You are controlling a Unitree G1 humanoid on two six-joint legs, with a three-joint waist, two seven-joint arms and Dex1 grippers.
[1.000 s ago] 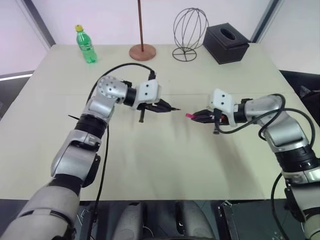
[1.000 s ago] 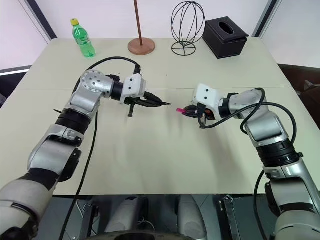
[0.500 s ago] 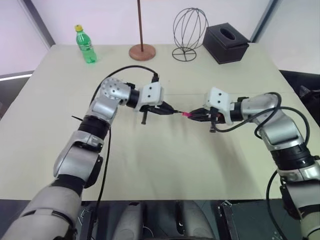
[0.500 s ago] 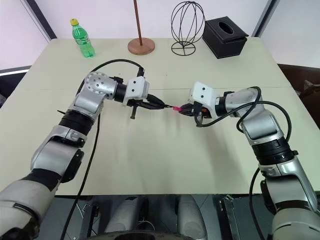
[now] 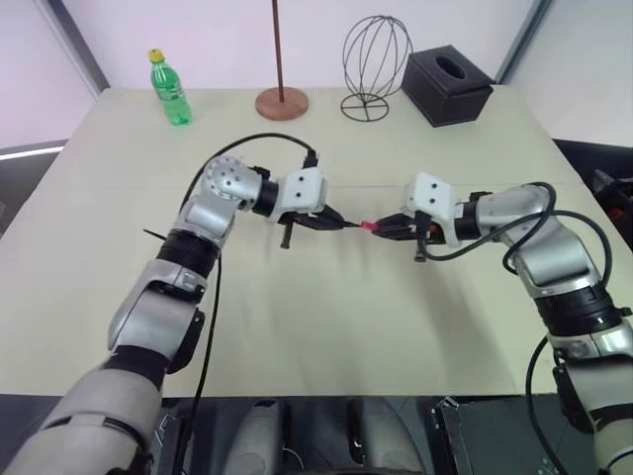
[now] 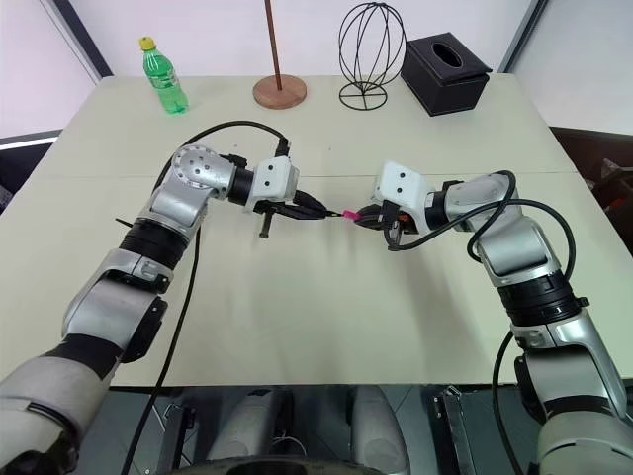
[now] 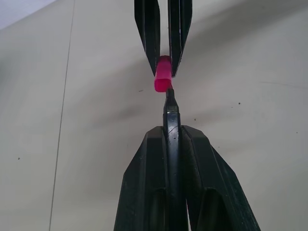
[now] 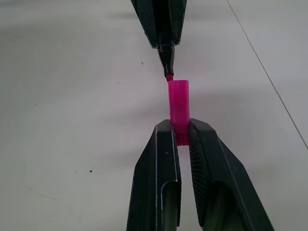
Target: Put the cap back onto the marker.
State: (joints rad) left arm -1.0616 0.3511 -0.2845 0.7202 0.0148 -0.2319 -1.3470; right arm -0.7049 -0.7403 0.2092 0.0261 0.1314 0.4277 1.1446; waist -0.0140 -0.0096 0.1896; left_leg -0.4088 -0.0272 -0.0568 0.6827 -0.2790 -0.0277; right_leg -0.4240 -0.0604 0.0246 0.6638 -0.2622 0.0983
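Observation:
My left gripper [image 5: 334, 223] is shut on the thin black marker [image 7: 171, 115], which points right at the other hand. The bright pink cap [image 8: 178, 102] sticks out of my right gripper [image 5: 388, 230], which is shut on its rear end. Both hands hover over the middle of the beige table [image 5: 326, 327]. In the right wrist view the marker's tip [image 8: 168, 67] sits right at the cap's open mouth, a little to one side. Whether the tip has gone inside I cannot tell.
Along the table's far edge stand a green bottle [image 5: 170, 89], a wooden stand's round base [image 5: 282, 102], a wire head form [image 5: 374, 67] and a black tissue box [image 5: 447, 86]. A black cable [image 5: 247, 142] loops above the left arm.
Over the last second the two grippers came together and the gap between marker tip and cap closed. In the last half second hardly anything moved.

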